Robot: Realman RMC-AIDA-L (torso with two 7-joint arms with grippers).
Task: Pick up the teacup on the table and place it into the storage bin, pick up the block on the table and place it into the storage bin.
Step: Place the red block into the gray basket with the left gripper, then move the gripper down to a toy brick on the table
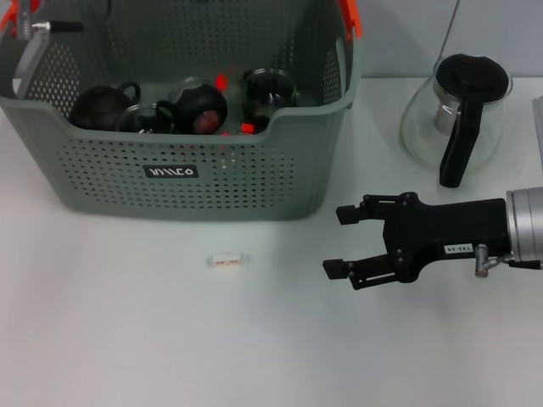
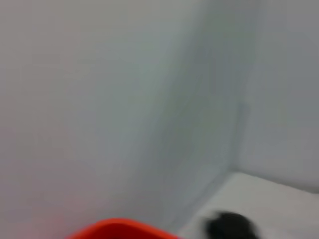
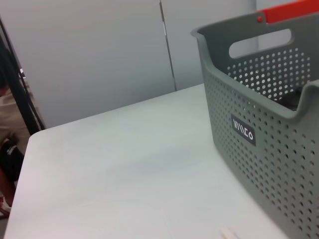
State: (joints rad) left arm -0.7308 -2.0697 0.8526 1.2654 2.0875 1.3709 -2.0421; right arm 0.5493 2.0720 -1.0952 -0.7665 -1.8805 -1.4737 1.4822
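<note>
Right tool [image 1: 338, 242], jaws released and empty, hovers above the bench [image 1: 127, 339] beside the block [image 1: 227, 260], near the storage bin [image 1: 254, 182].

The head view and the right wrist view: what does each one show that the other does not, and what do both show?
Only the head view shows the right tool, open, low over the table to the right of the block, the glass carafe at the back right, and the dark tea ware lying inside the storage bin. The left arm sits at the bin's far left corner.

Only the right wrist view shows the end of the table.

Both show the bin with its black label, the small pale block in front of it, the white table, and the wall behind it.
</note>
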